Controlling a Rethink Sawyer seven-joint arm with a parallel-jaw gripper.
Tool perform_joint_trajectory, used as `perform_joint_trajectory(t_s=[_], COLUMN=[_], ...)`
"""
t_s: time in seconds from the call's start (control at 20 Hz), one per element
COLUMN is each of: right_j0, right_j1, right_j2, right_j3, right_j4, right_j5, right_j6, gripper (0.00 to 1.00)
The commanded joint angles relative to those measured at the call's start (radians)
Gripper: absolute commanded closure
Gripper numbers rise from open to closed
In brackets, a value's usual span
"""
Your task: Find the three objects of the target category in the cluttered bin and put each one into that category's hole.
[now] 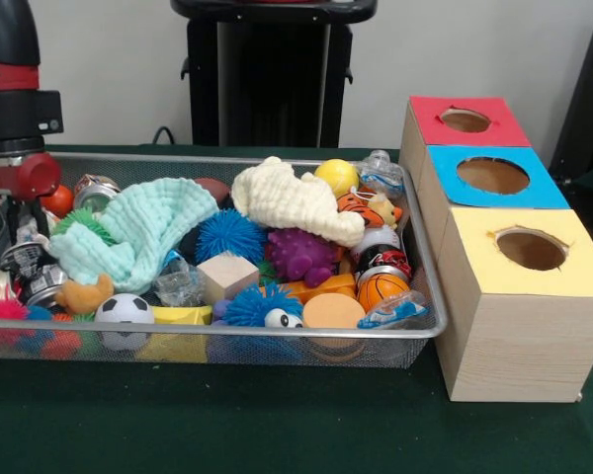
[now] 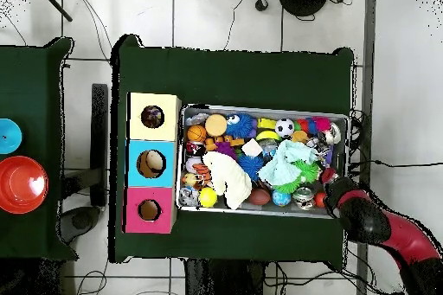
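Observation:
The wire mesh bin (image 1: pixel 430 326) is full of toys; it also shows in the overhead view (image 2: pixel 264 107). A whitish-grey wrinkled wad (image 1: pixel 380 174) lies in its far right corner. A blue-and-white wrinkled wad (image 1: pixel 393 310) lies in the near right corner. A clear crumpled wad (image 1: pixel 179 285) lies beside the wooden cube. No dotted multicoloured wad shows clearly. The yellow-topped box's hole (image 1: pixel 531 249) is at the near right, and in the overhead view (image 2: pixel 152 117). My gripper (image 1: pixel 15 225) hangs into the bin's left end over cans and small toys, and in the overhead view (image 2: pixel 331 176).
A mint waffle towel (image 1: pixel 138 235) and a cream waffle towel (image 1: pixel 289 199) lie over the toys. Balls, spiky toys and a wooden cube (image 1: pixel 226 276) fill the bin. The blue-topped box (image 1: pixel 492 176) and the red-topped box (image 1: pixel 465 120) stand behind the yellow one.

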Motion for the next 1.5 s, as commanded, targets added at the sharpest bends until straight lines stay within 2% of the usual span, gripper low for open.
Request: perform_joint_trajectory(t_s=[0.05,0.25,0.85,1.25,1.5], right_j0=[-0.002,0.012,0.073,0.16,0.196], right_j1=[0.087,0.068,-0.068,-0.237,-0.34], right_j2=[0.036,0.024,-0.013,-0.087,-0.096], right_j3=[-0.126,-0.126,-0.01,0.133,0.193], right_j4=[-0.051,-0.036,0.011,0.076,0.166], right_j5=[0.014,0.043,0.026,0.0,0.047], right_j6=[-0.088,-0.083,0.027,0.154,0.165], gripper=[1.0,1.0,1.0,1.0,1.0])
